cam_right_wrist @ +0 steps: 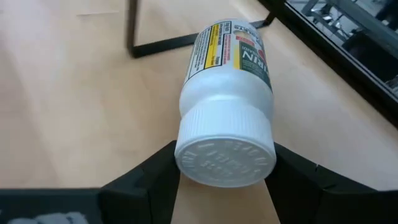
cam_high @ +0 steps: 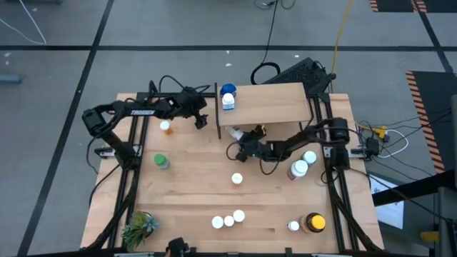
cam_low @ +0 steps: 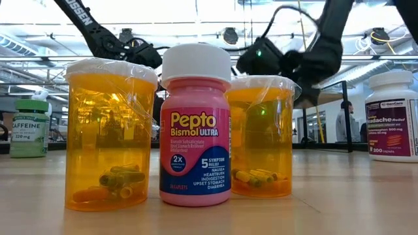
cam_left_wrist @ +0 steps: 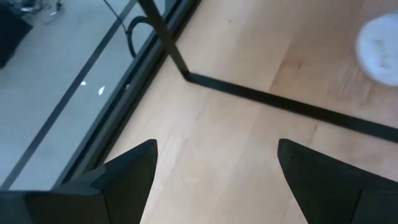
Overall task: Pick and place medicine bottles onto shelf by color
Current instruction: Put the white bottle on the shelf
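One white bottle [cam_right_wrist: 227, 106] lying; cap toward right pincer [cam_right_wrist: 225, 171].

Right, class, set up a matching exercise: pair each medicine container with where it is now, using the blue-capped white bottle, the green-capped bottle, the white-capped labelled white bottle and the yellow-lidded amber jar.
Things:
1. blue-capped white bottle
2. green-capped bottle
3. white-capped labelled white bottle
4. yellow-lidded amber jar

Places:
A. alone on the wooden table, left arm's side
B. on the table beside a small white bottle
C. on the raised light-wood shelf
D. between the right gripper's fingers

Pairs: 1-C, 2-A, 3-D, 4-B
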